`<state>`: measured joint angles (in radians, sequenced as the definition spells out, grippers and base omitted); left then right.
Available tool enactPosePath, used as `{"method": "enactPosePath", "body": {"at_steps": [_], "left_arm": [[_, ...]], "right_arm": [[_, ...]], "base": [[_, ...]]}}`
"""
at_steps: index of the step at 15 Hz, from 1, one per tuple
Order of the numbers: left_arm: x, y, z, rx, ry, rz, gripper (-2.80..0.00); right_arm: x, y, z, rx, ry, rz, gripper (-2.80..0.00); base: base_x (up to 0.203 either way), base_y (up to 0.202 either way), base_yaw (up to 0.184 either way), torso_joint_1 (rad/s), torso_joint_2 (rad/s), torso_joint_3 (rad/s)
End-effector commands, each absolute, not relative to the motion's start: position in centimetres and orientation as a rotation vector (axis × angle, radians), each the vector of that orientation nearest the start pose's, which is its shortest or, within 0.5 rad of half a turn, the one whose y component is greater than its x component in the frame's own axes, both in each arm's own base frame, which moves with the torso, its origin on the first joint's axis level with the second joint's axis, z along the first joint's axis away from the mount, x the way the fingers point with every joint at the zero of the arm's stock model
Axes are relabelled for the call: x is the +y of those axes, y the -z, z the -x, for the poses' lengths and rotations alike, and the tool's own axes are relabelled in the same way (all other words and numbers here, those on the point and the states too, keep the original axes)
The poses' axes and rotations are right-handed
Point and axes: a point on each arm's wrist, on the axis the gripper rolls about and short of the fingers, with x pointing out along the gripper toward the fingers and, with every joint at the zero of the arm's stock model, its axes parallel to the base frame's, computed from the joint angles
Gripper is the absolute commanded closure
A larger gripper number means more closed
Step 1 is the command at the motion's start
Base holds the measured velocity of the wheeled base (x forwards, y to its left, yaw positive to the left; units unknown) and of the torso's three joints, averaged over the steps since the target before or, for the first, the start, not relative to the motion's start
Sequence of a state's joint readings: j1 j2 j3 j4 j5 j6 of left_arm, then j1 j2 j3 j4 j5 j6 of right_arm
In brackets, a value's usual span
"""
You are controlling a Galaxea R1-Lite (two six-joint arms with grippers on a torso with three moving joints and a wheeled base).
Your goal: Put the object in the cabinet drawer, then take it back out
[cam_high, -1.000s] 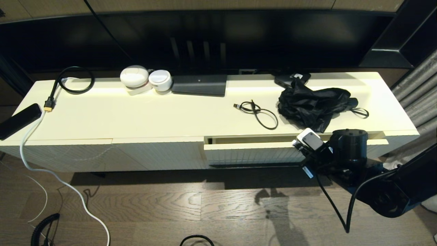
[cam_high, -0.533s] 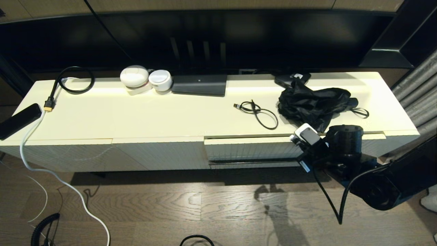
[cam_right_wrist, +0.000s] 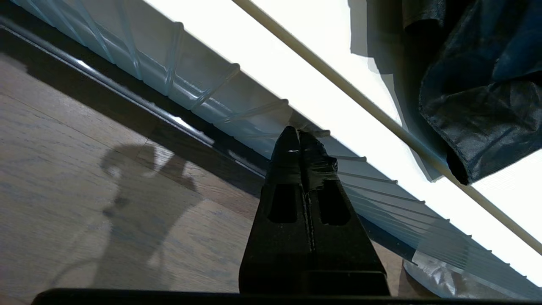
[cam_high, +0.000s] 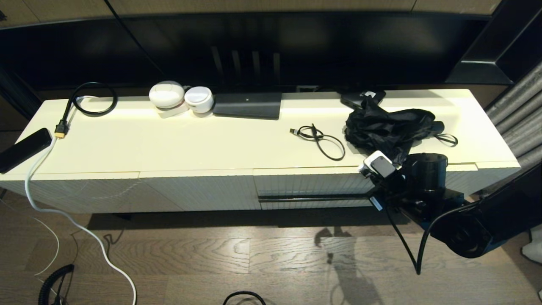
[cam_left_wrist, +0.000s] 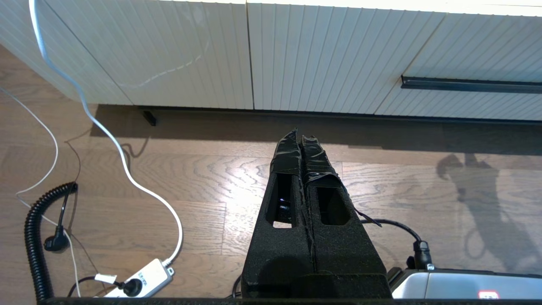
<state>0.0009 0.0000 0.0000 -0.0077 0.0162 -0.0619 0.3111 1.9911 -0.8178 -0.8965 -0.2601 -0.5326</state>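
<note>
Cream cabinet drawer (cam_high: 311, 186) pushed in; closed right gripper (cam_right_wrist: 299, 135) touching its front.

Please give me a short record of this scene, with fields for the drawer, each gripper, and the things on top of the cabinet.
drawer: cabinet drawer closed, front flush with the neighbouring panels
handle: black bar along the front
right gripper: right gripper shut, empty, tips at the ribbed drawer front
left gripper: left gripper shut, empty, above the floor
on top: black umbrella, black cable
</note>
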Motion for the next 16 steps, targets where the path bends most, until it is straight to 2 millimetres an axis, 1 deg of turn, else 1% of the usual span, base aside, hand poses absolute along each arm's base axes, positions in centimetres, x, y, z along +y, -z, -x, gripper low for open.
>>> {"method": "enactPosePath", "body": {"at_steps": [1,3,5,7,10,13,14,16], "left_arm": [[0.0,-7.6,2.3,-0.008,-0.018,0.063,0.00],[0.0,-7.6,2.3,-0.008,-0.018,0.063,0.00],[0.0,-7.6,2.3,-0.008,-0.017,0.063,0.00],[0.0,-7.6,2.3,-0.008,-0.017,0.063,0.00],[0.0,-7.6,2.3,-0.008,-0.018,0.063,0.00],[0.0,-7.6,2.3,-0.008,-0.018,0.063,0.00],[0.0,-7.6,2.3,-0.008,-0.018,0.063,0.00],[0.0,-7.6,2.3,-0.008,-0.017,0.063,0.00]], "right_arm": [[9.9,-11.8,-32.7,0.255,-0.120,0.614,0.00],[9.2,-13.0,-30.7,0.245,-0.117,0.614,0.00],[8.5,-14.8,-28.4,0.230,-0.109,0.612,0.00],[7.2,-16.5,-25.4,0.262,-0.092,0.618,0.00],[4.9,-18.6,-19.6,0.314,-0.065,0.617,0.00],[2.3,-21.5,-13.6,0.256,0.030,0.526,0.00],[1.3,-22.0,-11.4,0.250,0.078,0.500,0.00],[0.1,-21.8,-6.9,0.278,0.138,0.473,0.00]], "base": [[0.000,0.000,0.000,0.000,0.00,0.000],[0.000,0.000,0.000,0.000,0.00,0.000],[0.000,0.000,0.000,0.000,0.00,0.000],[0.000,0.000,0.000,0.000,0.00,0.000],[0.000,0.000,0.000,0.000,0.00,0.000],[0.000,0.000,0.000,0.000,0.00,0.000],[0.000,0.000,0.000,0.000,0.00,0.000],[0.000,0.000,0.000,0.000,0.00,0.000]]}}
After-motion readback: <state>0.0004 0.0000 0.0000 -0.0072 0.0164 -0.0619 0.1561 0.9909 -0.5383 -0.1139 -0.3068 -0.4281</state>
